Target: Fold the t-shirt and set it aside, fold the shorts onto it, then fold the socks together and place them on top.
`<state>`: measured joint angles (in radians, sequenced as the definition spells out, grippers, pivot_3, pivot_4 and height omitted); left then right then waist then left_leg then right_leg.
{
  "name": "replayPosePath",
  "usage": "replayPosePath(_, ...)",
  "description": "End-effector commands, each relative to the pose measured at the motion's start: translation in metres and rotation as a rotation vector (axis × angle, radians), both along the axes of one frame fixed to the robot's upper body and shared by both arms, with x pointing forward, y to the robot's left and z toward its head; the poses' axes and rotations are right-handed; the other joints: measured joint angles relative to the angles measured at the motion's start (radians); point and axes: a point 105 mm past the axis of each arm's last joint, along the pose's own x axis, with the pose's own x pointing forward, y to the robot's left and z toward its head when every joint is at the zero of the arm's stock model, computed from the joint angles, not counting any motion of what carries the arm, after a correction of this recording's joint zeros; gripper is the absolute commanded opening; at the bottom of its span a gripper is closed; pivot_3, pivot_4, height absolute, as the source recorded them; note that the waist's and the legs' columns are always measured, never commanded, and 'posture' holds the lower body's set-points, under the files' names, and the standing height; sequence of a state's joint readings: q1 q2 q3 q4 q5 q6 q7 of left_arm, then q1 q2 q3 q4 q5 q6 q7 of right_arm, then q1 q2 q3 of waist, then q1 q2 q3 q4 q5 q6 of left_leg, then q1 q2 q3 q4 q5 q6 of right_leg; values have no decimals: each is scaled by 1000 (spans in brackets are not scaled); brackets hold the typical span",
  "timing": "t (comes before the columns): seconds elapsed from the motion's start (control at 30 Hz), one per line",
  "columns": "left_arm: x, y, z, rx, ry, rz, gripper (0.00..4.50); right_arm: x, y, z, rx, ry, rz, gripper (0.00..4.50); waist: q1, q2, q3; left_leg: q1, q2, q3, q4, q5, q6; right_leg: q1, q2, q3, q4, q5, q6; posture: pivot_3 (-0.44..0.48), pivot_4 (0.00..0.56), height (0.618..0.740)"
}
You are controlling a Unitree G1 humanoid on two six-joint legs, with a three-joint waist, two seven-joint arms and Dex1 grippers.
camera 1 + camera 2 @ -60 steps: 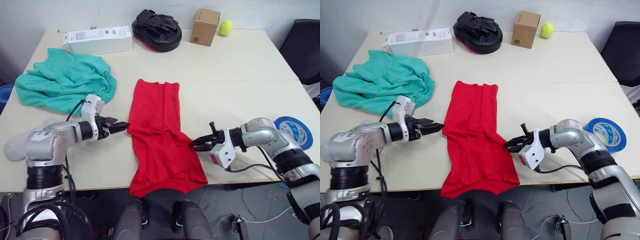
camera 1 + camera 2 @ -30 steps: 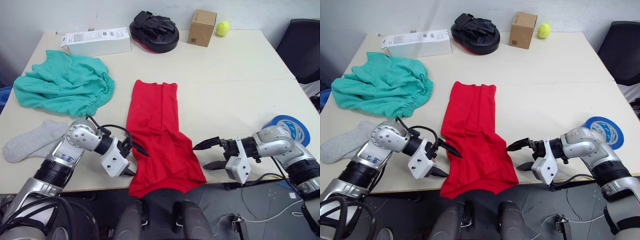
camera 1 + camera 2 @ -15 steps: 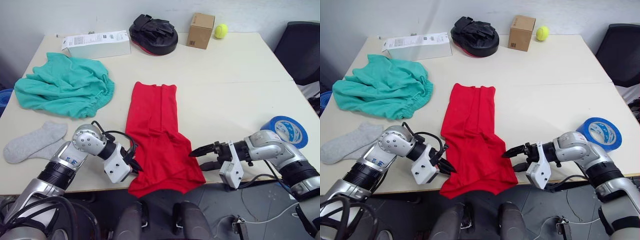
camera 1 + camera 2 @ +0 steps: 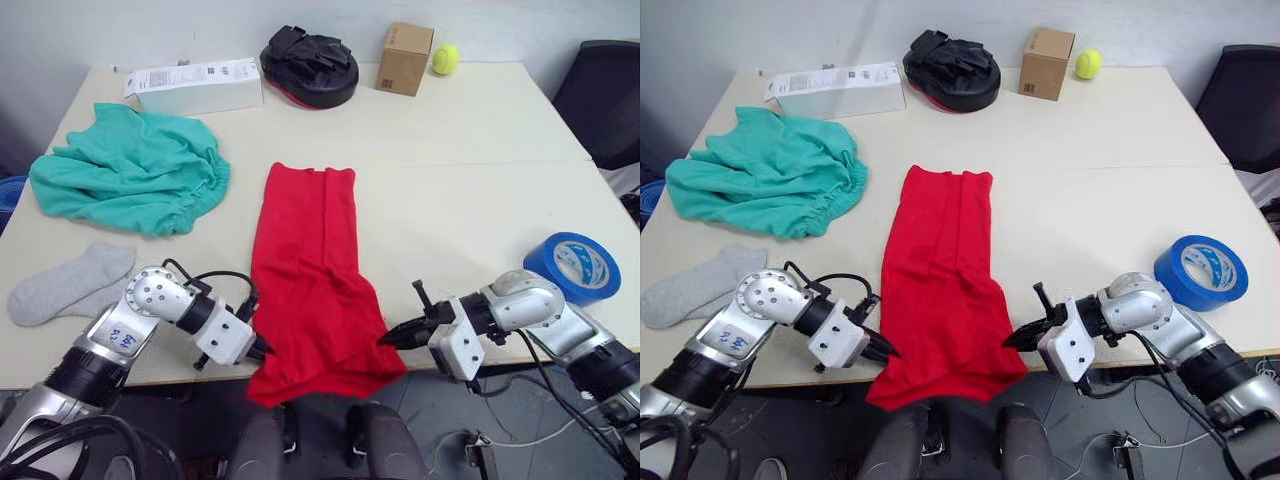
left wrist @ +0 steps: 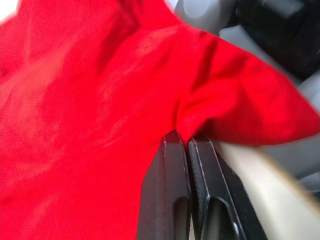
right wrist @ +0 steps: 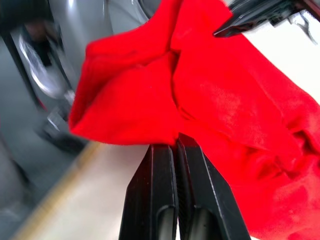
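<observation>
The red t-shirt (image 4: 312, 270) lies as a long narrow strip down the middle of the table, its near end hanging over the front edge. My left gripper (image 4: 262, 350) is shut on the shirt's lower left edge, pinching a fold of red cloth (image 5: 220, 115) in the left wrist view. My right gripper (image 4: 385, 342) is shut on the lower right edge, with red cloth (image 6: 150, 100) bunched at its tips. The teal shorts (image 4: 125, 170) lie crumpled at the far left. The grey socks (image 4: 65, 285) lie at the left near edge, beside my left arm.
Along the far edge stand a white flat box (image 4: 195, 85), a black padded mitt (image 4: 310, 65), a cardboard box (image 4: 405, 45) and a tennis ball (image 4: 445, 58). A blue tape roll (image 4: 578, 265) lies at the right near my right arm. A black chair (image 4: 610, 90) stands beyond the table's right side.
Both grippers have moved in to the shirt's near corners and shut on the cloth. The right jaws were open before. The shirt's lower end has bunched slightly.
</observation>
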<state>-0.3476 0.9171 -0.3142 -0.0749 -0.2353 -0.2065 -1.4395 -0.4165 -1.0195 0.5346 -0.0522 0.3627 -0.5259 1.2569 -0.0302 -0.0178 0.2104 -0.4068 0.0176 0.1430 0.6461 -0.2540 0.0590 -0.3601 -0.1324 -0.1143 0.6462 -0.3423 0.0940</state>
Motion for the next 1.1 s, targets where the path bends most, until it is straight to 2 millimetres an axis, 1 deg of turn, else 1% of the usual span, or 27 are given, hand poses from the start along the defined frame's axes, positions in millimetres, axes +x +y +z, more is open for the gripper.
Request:
replayPosePath(0.03,-14,3,17,-9,113,39,0,-14,2,27,36,191,-34,18,3,1,0,0,0,0,0,-2,2,1,0,0,-1,0,0,0,150,740)
replayPosePath(0.13,-26,5,22,7,191,68,0,-26,2,39,26,313,-41,18,4,1,1,-1,0,0,0,-6,0,1,-1,0,-3,0,0,0,150,740)
replayPosePath(0.2,-30,6,25,14,198,82,0,-33,1,46,20,385,-50,18,4,1,1,-1,0,0,-1,-7,-1,1,-1,0,-6,0,0,0,150,740)
replayPosePath(0.3,-29,4,29,1,200,119,0,-37,2,56,19,469,-71,18,4,1,1,-2,0,0,-2,-7,-2,1,0,0,-9,0,0,0,150,740)
replayPosePath(0.4,-28,-2,40,-46,233,154,0,-38,0,61,18,539,-96,18,4,1,1,-3,-1,0,-2,-6,-3,0,0,0,-10,0,0,0,150,740)
replayPosePath(0.5,-14,-6,52,-100,215,208,0,-29,-1,66,34,535,-144,18,7,2,1,-5,-1,0,-2,-6,-4,-1,0,0,-12,0,0,0,150,740)
replayPosePath(0.63,24,-7,75,-214,164,346,0,0,-3,75,90,499,-244,18,6,2,1,-6,-1,1,-2,-5,-5,0,0,-1,-15,0,1,0,150,740)
replayPosePath(0.73,53,-7,95,-329,159,461,0,32,-3,86,174,458,-360,18,6,1,1,-8,-1,1,0,-5,-4,-1,0,-1,-15,1,2,0,150,740)
replayPosePath(0.8,69,-6,106,-397,160,531,0,57,-3,94,242,415,-448,18,4,1,1,-14,-2,1,1,-3,-2,-8,0,-1,-12,2,3,0,150,740)
replayPosePath(0.83,78,-5,110,-432,159,565,0,70,-3,97,269,399,-502,18,4,1,1,-17,-2,2,2,0,2,-13,0,0,-6,4,6,0,150,740)
replayPosePath(0.87,85,-5,112,-457,156,594,0,80,-4,98,287,389,-543,18,4,1,1,-17,-3,4,3,0,3,-15,0,0,-2,4,6,0,150,740)
replayPosePath(0.9,95,-4,116,-499,154,640,0,95,-5,100,308,362,-601,18,4,1,1,-17,-3,4,3,1,3,-15,0,0,-2,4,6,0,150,740)
replayPosePath(0.97,116,-3,122,-582,157,738,0,115,-6,101,332,314,-678,18,5,0,1,-18,-3,4,3,3,2,-15,1,-1,0,4,6,0,150,740)
replayPosePath(1.0,124,-3,123,-609,160,773,0,122,-6,102,338,294,-702,18,5,0,1,-19,-3,4,2,4,3,-16,1,-1,-1,4,6,0,150,740)
replayPosePath(1.1,135,-2,115,-617,165,824,0,141,-2,97,327,230,-763,18,3,0,1,-19,-3,5,3,4,3,-16,1,-1,1,4,7,0,150,740)
